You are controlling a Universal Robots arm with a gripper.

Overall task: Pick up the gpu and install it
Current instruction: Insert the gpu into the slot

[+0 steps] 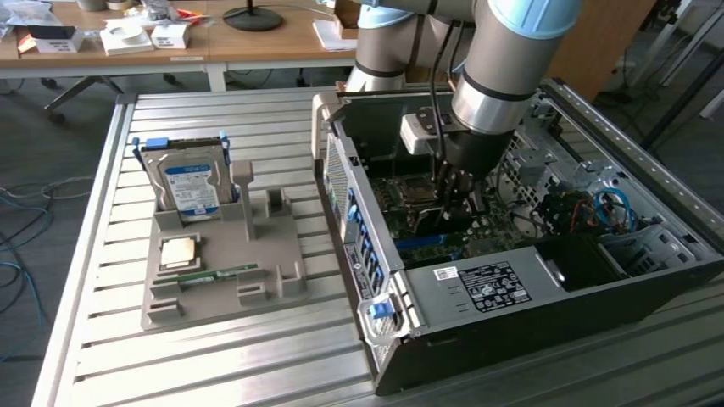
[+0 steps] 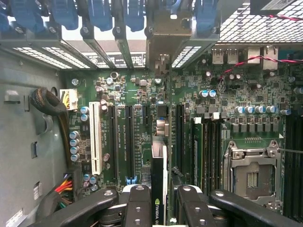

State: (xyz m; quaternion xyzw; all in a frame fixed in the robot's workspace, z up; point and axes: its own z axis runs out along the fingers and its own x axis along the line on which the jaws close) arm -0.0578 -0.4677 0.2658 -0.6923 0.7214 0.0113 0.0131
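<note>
Jaws: clamped on gpu (image 2: 159,179) | gpu btwn jaws, edge-on, over mobo (image 2: 137,94) | inside pc case (image 1: 565,315)

The arm (image 1: 511,59) reaches straight down, wrist (image 1: 481,106) vertical, gripper (image 2: 163,195) pointing downward, both fingers (image 2: 139,204) pinched against the gpu (image 2: 157,165), gripping it edge-on.

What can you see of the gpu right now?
The gpu shows edge-on in the wrist view: a thin dark card with a green logo on its black edge and a pale strip along one side. It stands on edge between the gripper, whose black fingers press on both flat sides. It hangs inside the open computer case, above the green motherboard, parallel to the long slots. Whether it touches a slot cannot be told.
</note>
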